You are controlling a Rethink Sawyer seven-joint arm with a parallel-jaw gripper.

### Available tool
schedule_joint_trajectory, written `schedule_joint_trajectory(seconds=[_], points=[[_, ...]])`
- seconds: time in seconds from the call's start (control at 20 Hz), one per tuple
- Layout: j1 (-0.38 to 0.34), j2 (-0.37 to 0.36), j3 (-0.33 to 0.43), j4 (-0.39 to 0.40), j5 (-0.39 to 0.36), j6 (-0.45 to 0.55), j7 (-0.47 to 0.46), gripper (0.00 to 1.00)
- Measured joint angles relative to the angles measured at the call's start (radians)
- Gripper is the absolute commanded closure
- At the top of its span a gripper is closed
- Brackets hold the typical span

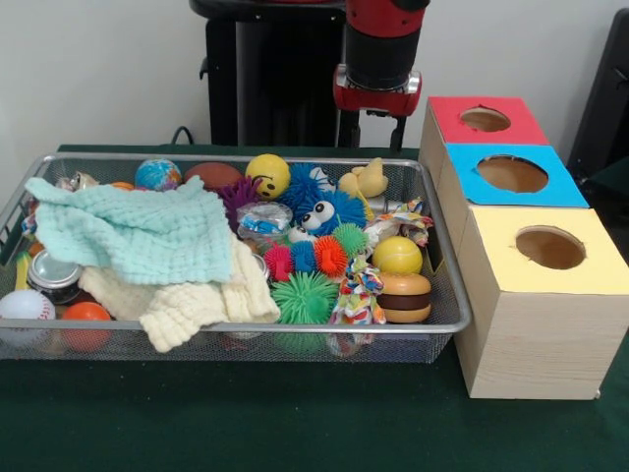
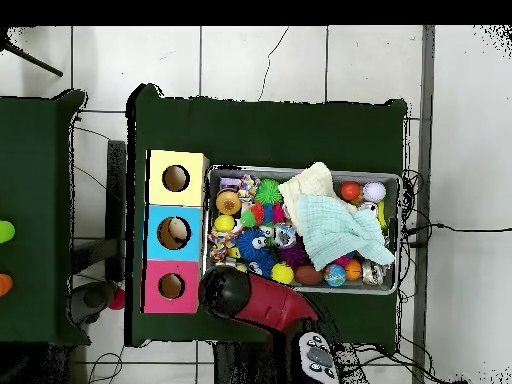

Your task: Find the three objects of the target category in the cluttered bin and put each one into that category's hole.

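A wire mesh bin (image 1: 447,320) holds a heap of toys. Among them are a yellow smiley ball (image 1: 267,175), a globe ball (image 1: 157,174), a blue fuzzy monster with eyes (image 1: 319,211), a green spiky ball (image 1: 305,295), a burger toy (image 1: 404,297) and a plain yellow ball (image 1: 397,255). A mint cloth (image 1: 138,231) and a cream cloth (image 1: 187,300) cover the bin's left half. My gripper (image 1: 371,138) hangs open and holds nothing, above the bin's far rim. In the overhead view the arm's head (image 2: 228,290) hides it.
Three wooden boxes with round holes stand beside the bin: red-topped (image 1: 447,113), blue-topped (image 1: 565,187), yellow-topped (image 1: 501,231). A baseball (image 1: 25,307), an orange ball (image 1: 86,315) and a tin (image 1: 54,275) lie at the bin's left end. Green cloth covers the table (image 1: 295,423).
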Motion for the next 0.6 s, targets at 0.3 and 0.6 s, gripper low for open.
schedule_joint_trajectory(seconds=[0.3,0.6], points=[[-0.032,0.003,0.039,0.039,0.009,-0.125,0.000,0.00],[-0.039,0.024,0.055,0.051,0.009,-0.237,0.000,0.00]])
